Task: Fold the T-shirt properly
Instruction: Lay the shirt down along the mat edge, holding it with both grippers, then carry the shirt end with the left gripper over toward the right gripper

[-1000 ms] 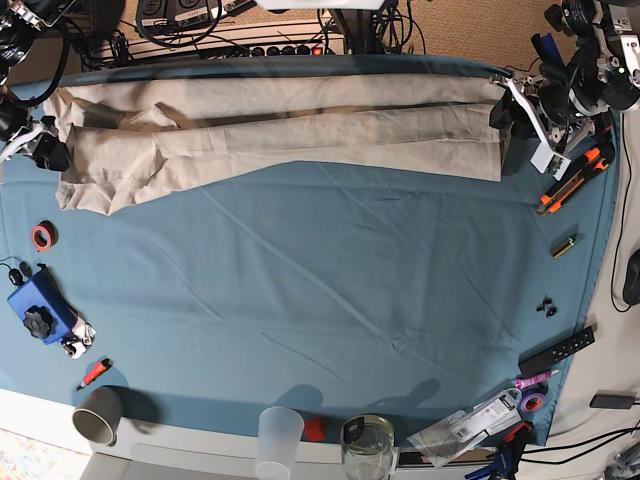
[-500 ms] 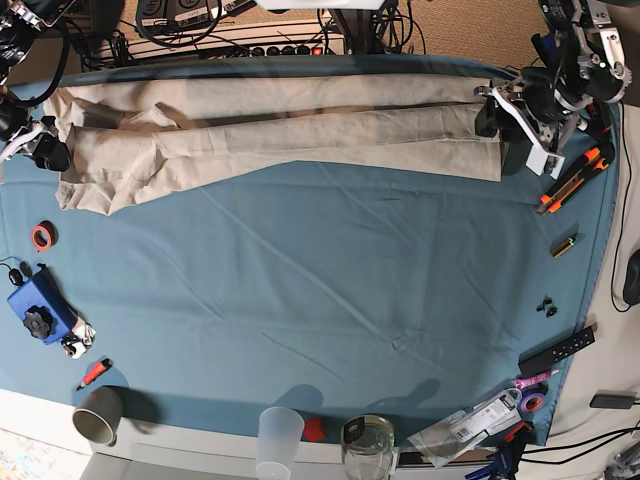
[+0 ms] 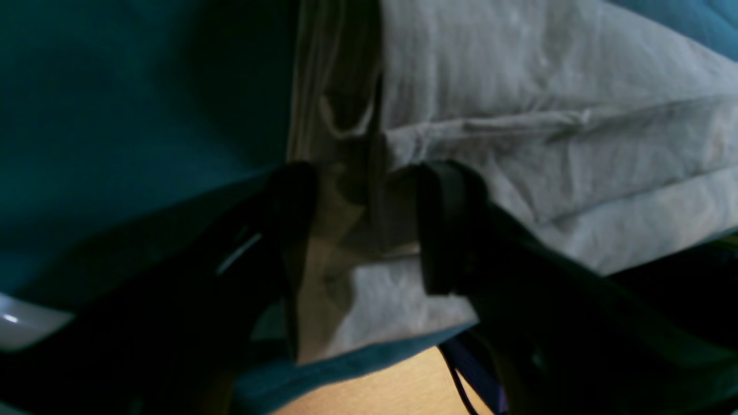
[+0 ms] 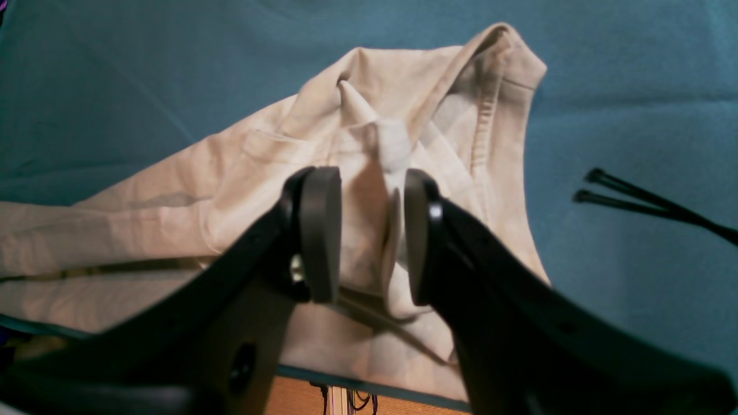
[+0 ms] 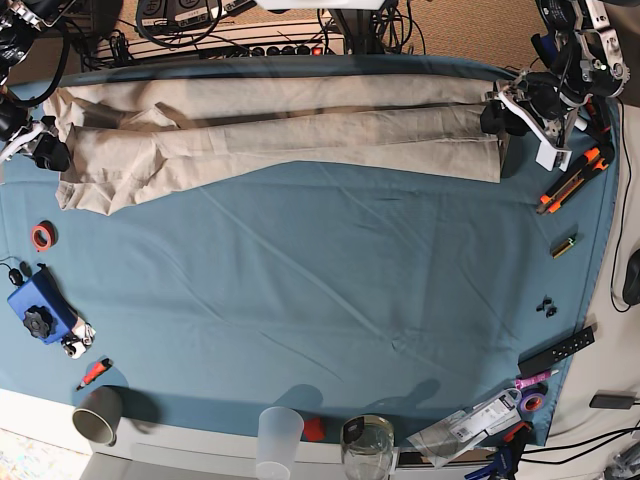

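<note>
Folding T-shirt (image 5: pixel 280 130): left tool (image 3: pixel 363 230) gaping astride hem, right tool (image 4: pixel 369 230) half-wide astride collar fold; pinch all layers evenly

the left gripper (image 5: pixel 500 112) sits at the t-shirt's (image 5: pixel 280 135) far right end in the base view, its arm reaching in from the upper right corner. in the left wrist view the left gripper (image 3: pixel 363 225) has its two dark fingers (image 3: pixel 447 225) spread apart, straddling the shirt's folded edge with cloth showing between them and no pinch. the right gripper (image 5: pixel 45 150) is at the shirt's opposite, left end. in the right wrist view the right gripper (image 4: pixel 363 230) stands with its pads (image 4: pixel 320 230) parted, a raised fold of the shirt between them; whether they press it is unclear.
</note>
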Robot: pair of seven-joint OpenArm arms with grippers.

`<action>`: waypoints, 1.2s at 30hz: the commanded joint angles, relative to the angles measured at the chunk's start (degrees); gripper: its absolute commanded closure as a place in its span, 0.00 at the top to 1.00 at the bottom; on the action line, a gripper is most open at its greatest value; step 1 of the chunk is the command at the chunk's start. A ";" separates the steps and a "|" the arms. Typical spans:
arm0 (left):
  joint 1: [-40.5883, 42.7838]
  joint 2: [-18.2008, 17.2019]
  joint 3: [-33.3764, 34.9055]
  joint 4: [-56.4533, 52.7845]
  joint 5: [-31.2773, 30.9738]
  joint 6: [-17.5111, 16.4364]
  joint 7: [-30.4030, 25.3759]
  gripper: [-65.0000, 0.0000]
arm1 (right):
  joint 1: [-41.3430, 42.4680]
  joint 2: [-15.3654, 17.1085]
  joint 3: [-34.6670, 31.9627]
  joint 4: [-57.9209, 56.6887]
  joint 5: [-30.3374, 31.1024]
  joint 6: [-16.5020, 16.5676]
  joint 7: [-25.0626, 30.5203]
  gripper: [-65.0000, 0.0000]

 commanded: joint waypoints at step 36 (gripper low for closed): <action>-3.02 -1.64 -12.04 5.81 -24.83 -12.96 9.97 0.00 | 0.55 1.49 0.50 1.01 1.14 0.25 1.19 0.29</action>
